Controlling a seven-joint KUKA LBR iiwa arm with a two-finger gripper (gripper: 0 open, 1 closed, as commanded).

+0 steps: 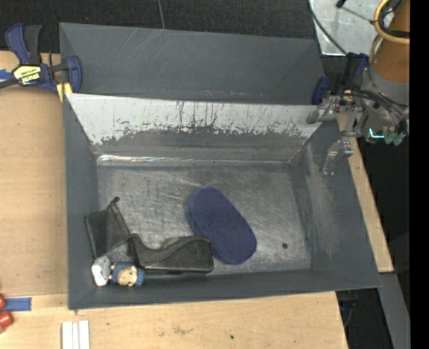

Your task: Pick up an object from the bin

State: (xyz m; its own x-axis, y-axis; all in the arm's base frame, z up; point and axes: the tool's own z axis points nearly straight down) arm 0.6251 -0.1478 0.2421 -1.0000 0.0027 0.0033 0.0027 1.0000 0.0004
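The arm reaches over the far right corner of the bin (pixel 200 64). The hand (pixel 333 155) hangs above the right wall, pointing down. Whether it is spread or pressed together cannot be told. A dark blue oval pad (pixel 222 225) lies flat mid-floor, well apart from the hand, its long axis running far-left to near-right.

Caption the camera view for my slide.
Gripper above the grey metal bin's right wall; dark blue oval pad, black angular plastic piece and small toy figure lie inside.
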